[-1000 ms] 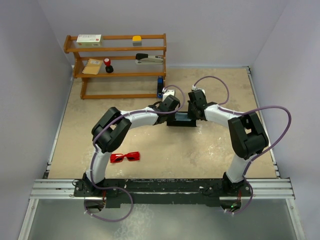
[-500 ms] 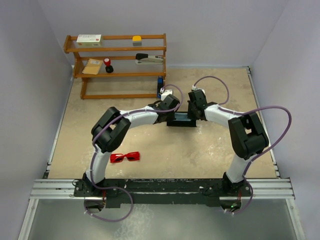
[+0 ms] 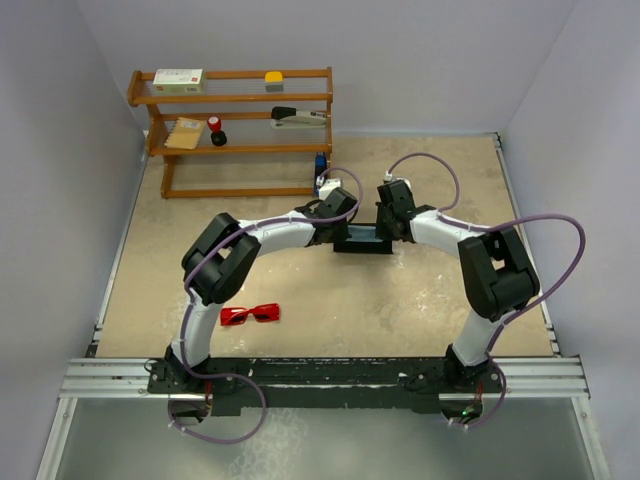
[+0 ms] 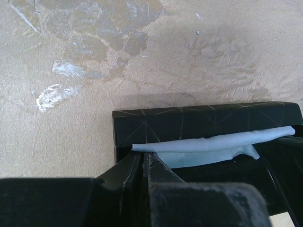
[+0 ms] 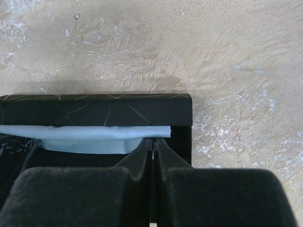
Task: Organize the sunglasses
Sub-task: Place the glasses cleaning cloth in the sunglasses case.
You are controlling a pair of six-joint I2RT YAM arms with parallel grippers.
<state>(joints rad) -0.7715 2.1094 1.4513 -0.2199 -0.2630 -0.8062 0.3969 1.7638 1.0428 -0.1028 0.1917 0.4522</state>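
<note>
Our small red translucent-lensed sunglasses (image 3: 250,314) lie on the beige surface (image 3: 340,300) near the left arm's base (image 3: 185,372). We judge them light, brittle and slick-lensed; grip the frame's bridge. The left end effector (image 4: 144,163) and right end effector (image 5: 154,149) are clenched at the long black case (image 4: 199,120); whether they pinch its light blue cloth (image 5: 94,134) is hidden.

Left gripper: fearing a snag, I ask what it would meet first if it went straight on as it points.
Probably the light blue cloth, just ahead of the shut left gripper, then the far wall of the black case. Depth is unclear; it may be touching the cloth.
</note>
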